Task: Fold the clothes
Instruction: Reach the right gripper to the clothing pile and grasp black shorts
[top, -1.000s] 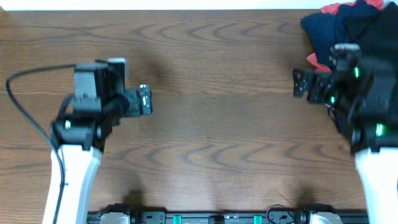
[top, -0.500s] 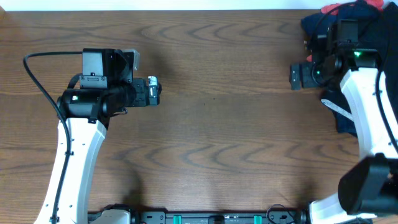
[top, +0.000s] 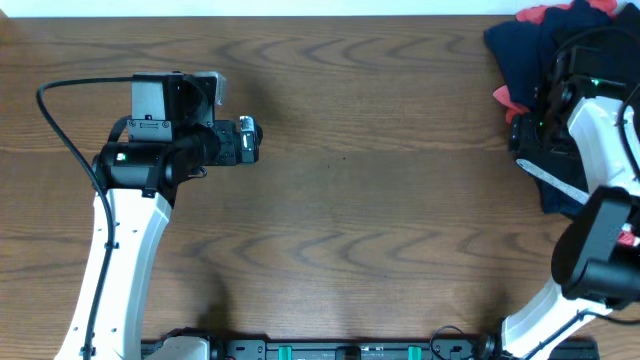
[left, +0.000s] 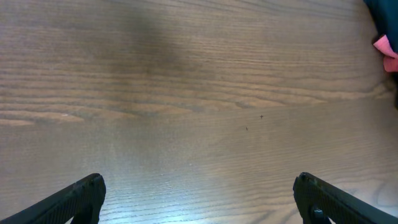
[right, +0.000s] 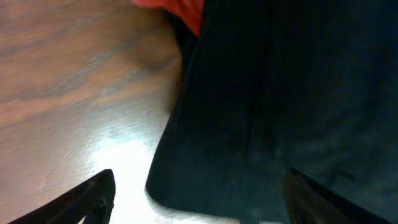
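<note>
Right gripper (right: 199, 202), newly over the clothes (right: 261, 112).

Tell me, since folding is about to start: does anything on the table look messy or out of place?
The clothes lie in a crumpled heap at the far right corner of the table, dark pieces tangled with a red garment, partly past the frame edge. Nothing is laid flat yet. No spill or damage shows.

The clothes (top: 522, 45) are found unfolded, heaped at the far right corner of the table (top: 350, 200). Dark blue and black cloth is crumpled together, with a red piece (top: 505, 97) showing at the heap's edge. A black garment (right: 273, 112) is seen lying on the table, a seam running along it
</note>
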